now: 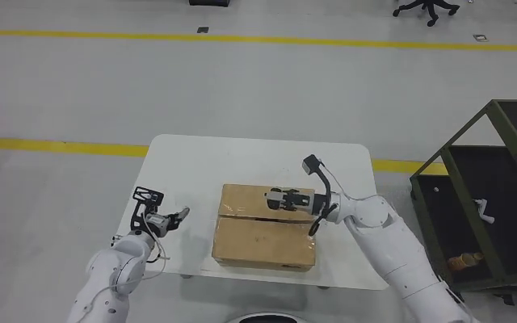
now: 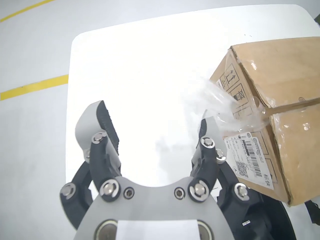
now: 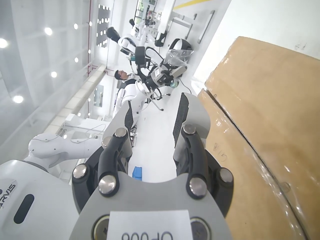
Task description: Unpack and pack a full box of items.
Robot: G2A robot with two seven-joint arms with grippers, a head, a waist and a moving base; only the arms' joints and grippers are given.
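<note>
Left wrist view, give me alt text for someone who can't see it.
The left end effector hangs open above a white rounded-corner table, beside a closed brown cardboard box. A crumpled strip of clear tape trails from the box's top seam toward the tip of one finger.

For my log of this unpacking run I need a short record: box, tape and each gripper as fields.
box: closed, flaps down, on the white table
left gripper: open, beside the box, nothing between its fingers
right gripper: open, over the box top near the centre seam
tape: clear strip lifted off the box's end at the seam, stretching to one left gripper finger
</note>
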